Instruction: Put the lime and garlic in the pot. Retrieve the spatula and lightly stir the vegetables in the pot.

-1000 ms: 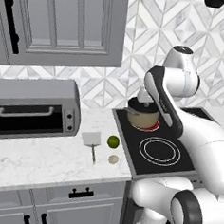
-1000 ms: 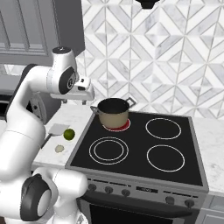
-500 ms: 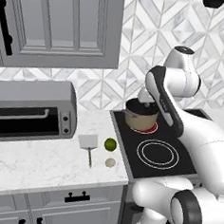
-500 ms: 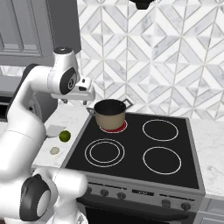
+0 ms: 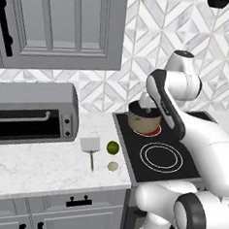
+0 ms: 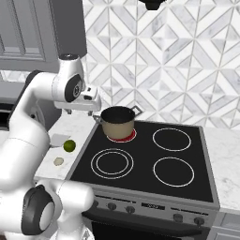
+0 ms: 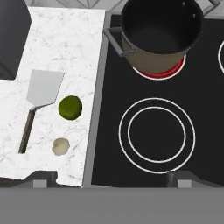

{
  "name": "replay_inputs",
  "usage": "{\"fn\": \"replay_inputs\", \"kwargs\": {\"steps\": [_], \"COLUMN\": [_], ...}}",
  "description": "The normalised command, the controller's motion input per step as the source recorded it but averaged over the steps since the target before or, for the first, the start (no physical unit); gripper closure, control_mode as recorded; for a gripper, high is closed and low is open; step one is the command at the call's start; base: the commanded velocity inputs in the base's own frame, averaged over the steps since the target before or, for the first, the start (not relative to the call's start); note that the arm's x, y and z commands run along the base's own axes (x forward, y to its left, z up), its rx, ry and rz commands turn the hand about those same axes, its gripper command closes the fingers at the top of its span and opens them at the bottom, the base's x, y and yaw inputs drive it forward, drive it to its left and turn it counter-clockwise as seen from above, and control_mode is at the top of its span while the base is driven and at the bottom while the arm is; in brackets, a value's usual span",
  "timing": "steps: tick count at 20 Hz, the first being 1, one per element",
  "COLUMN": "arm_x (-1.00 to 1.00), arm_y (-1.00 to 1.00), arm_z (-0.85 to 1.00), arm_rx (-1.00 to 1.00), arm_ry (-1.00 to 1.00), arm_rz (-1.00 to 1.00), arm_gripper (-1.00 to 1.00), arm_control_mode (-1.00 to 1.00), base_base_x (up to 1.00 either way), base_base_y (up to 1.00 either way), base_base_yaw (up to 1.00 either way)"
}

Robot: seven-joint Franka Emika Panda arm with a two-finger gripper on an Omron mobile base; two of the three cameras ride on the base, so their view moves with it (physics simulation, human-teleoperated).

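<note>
In the hand view the gripper (image 7: 111, 177) has its two dark tips spread wide at the bottom edge, with nothing between them. Nearest it, toward ten o'clock, the garlic (image 7: 61, 146) lies on the white marble counter (image 7: 65, 48). Just beyond the garlic, at about eleven o'clock from the gripper, sits the lime (image 7: 70, 107), close to the counter's edge beside the black stove (image 7: 109, 131). The spatula (image 7: 39, 98) lies just to the lime's nine o'clock, blade away from the gripper and dark handle pointing back toward six. Farther off, at about one o'clock, the pot (image 7: 159, 33) stands on the red-glowing back burner (image 7: 159, 72), its dark inside bare. Nothing touches the gripper. At far ten o'clock is the dark corner of the toaster oven (image 7: 13, 35).
</note>
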Motion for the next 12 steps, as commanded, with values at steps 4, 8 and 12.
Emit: {"fn": "replay_inputs", "kwargs": {"steps": [4, 8, 12], "arm_x": [0.00, 0.00, 0.29], "arm_y": [0.69, 0.62, 0.53], "arm_z": [-0.98, -0.98, -0.87], "arm_rx": [0.00, 0.02, 0.06], "arm_ry": [0.00, 0.00, 0.00], "arm_rz": [0.00, 0.00, -0.01], "arm_gripper": [-1.00, -1.00, -1.00], "arm_control_mode": [-1.00, -1.00, -1.00], "base_base_x": [0.00, 0.00, 0.00], "base_base_y": [0.00, 0.00, 0.00], "base_base_yaw": [0.00, 0.00, 0.00]}}
